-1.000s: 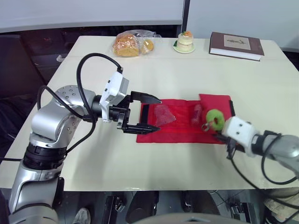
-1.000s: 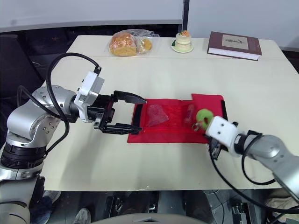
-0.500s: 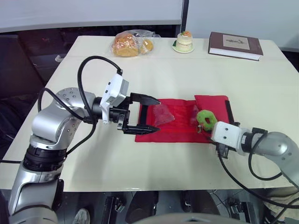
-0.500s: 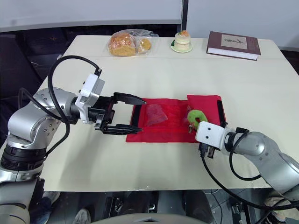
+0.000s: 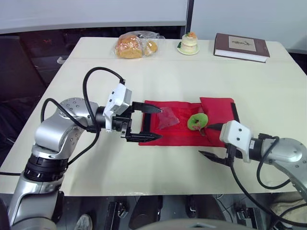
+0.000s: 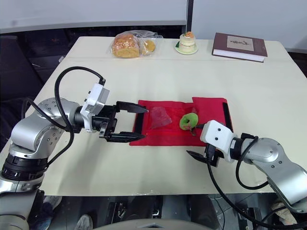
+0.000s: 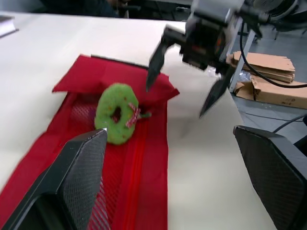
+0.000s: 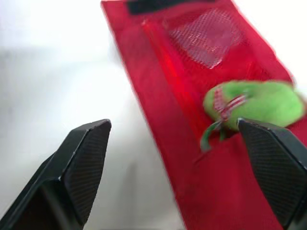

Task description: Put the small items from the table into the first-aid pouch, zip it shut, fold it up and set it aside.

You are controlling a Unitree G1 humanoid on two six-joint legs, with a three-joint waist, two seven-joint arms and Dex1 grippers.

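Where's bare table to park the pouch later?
Widest: the table band between the red pouch and the back row of bread bag, cake and book. Also right of the pouch. Crowded around the pouch, flanked by left gripper and right gripper.

From the head we look forward and down over a cream table [image 5: 192, 81] through two eyes set side by side. Both take in the whole tabletop, one picture sitting a little to the side of the other. The red pouch [image 5: 172, 138] lies near the middle and a book [image 5: 242, 46] lies toward one o'clock. Our left wrist camera sits low and close, facing three o'clock along the pouch toward the right gripper [image 7: 176, 101]. Our right wrist camera, closer still, faces nine o'clock down the pouch. All views share the green ring [image 7: 108, 127] on the pouch.
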